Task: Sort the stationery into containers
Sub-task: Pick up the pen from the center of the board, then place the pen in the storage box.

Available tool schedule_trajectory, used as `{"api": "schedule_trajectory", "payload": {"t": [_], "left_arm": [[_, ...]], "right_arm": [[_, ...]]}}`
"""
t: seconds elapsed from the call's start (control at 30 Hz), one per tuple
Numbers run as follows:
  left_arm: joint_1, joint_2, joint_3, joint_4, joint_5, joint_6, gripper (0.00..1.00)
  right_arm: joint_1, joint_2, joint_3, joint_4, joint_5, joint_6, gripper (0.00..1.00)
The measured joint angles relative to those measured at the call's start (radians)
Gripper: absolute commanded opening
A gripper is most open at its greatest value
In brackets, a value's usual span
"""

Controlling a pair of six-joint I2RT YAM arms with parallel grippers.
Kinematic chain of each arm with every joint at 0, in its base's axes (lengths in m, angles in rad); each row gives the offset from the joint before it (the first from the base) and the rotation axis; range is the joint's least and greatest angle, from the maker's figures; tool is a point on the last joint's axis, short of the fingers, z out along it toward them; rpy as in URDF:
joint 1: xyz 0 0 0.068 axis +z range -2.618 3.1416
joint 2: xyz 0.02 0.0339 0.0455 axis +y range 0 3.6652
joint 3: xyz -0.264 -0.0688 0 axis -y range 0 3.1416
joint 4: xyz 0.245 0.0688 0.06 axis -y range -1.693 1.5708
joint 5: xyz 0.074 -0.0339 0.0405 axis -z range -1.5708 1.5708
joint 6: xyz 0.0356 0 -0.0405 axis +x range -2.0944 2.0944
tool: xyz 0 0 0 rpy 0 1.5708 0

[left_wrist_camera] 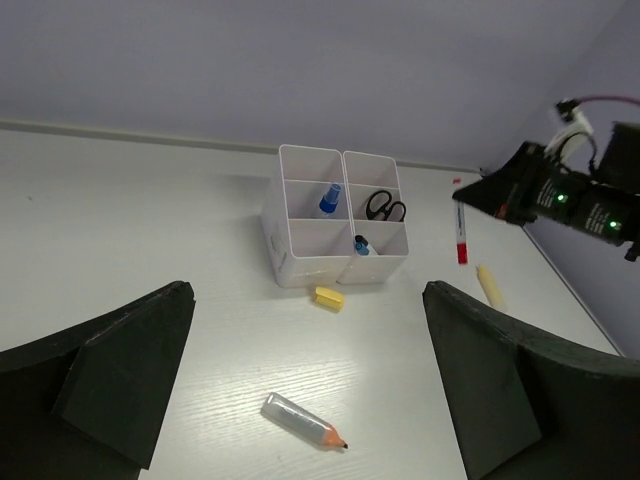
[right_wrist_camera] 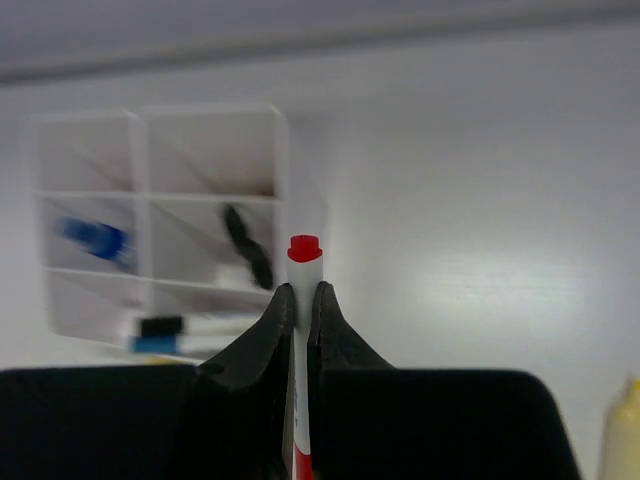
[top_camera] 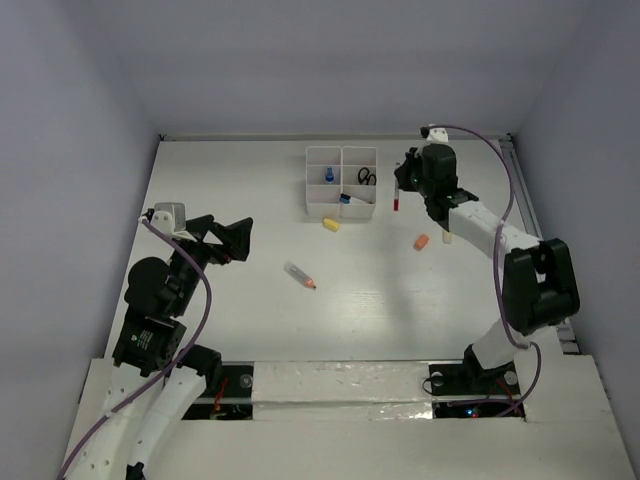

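The white organiser tray [top_camera: 341, 205] stands at the back middle; it also shows in the left wrist view [left_wrist_camera: 300, 270] and the right wrist view [right_wrist_camera: 280, 150]. It holds black scissors [top_camera: 367, 178], a blue-capped item [top_camera: 328, 175] and pens [top_camera: 349, 199]. My right gripper [top_camera: 400, 188] is shut on a white pen with red ends [right_wrist_camera: 303, 262] and holds it upright, just right of the tray. My left gripper [top_camera: 240, 240] is open and empty at the left. A short pencil-shaped tube [top_camera: 300, 275] lies in front of it. A yellow eraser [top_camera: 331, 225], an orange eraser [top_camera: 421, 241] and a cream tube [top_camera: 446, 237] lie on the table.
The white table [top_camera: 380, 310] is walled by pale panels on three sides. The right arm's elbow [top_camera: 540, 285] hangs over the right side. A white ledge [top_camera: 330, 385] runs along the front edge by the arm bases.
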Motion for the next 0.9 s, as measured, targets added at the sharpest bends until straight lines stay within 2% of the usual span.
{"api": "schedule_trajectory", "payload": {"t": [0.17, 0.27, 0.4, 0.63, 0.9], "left_arm": [[0.000, 0.005, 0.000, 0.000, 0.000, 0.000, 0.99], [0.000, 0.008, 0.000, 0.000, 0.000, 0.000, 0.99], [0.002, 0.015, 0.000, 0.000, 0.000, 0.000, 0.99], [0.019, 0.027, 0.000, 0.000, 0.002, 0.000, 0.99], [0.033, 0.039, 0.000, 0.000, 0.012, 0.000, 0.99]], "right_arm": [[0.128, -0.083, -0.080, 0.363, 0.043, -0.053, 0.00], [0.191, -0.051, -0.119, 0.540, 0.054, -0.111, 0.00], [0.214, 0.047, -0.123, 0.720, 0.054, -0.197, 0.00], [0.222, 0.169, -0.123, 0.913, 0.049, -0.318, 0.00], [0.235, 0.240, -0.128, 1.065, 0.052, -0.370, 0.00]]}}
